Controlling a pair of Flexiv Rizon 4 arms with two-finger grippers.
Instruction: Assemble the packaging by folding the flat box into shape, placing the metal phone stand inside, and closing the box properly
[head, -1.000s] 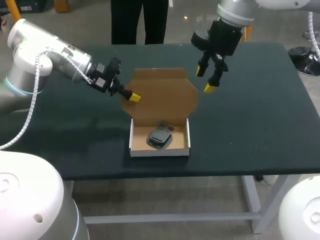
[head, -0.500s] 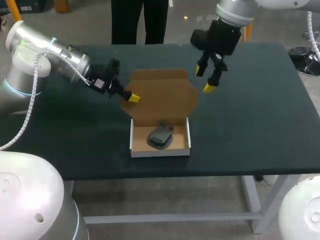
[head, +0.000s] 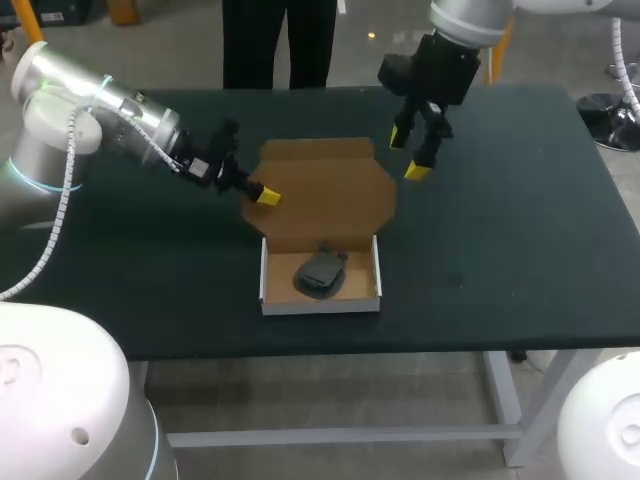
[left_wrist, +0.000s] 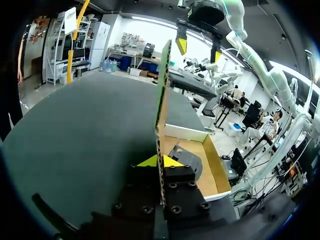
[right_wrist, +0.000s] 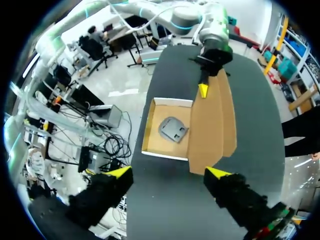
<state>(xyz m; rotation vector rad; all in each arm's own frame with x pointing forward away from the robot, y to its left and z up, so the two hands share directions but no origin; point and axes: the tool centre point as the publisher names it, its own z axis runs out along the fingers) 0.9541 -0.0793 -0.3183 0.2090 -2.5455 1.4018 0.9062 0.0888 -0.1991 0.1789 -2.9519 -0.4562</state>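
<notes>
The box (head: 320, 303) sits on the table (head: 500, 230) near its front edge, white walls upright and top open. The metal phone stand (head: 318, 273) lies inside, on the box floor. The brown lid (head: 330, 195) stands raised behind the walls. The left gripper (head: 266, 196) is closed on the lid's left edge, one yellow tip on each face of the card. The right gripper (head: 407, 154) hangs near the lid's far right corner, clear of it, with its fingers wide apart and holding nothing.

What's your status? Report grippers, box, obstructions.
Left gripper shut on lid edge. Right gripper open, empty, near lid's top edge. Phone stand in box, lid open. Nothing seen blocking lid.
</notes>
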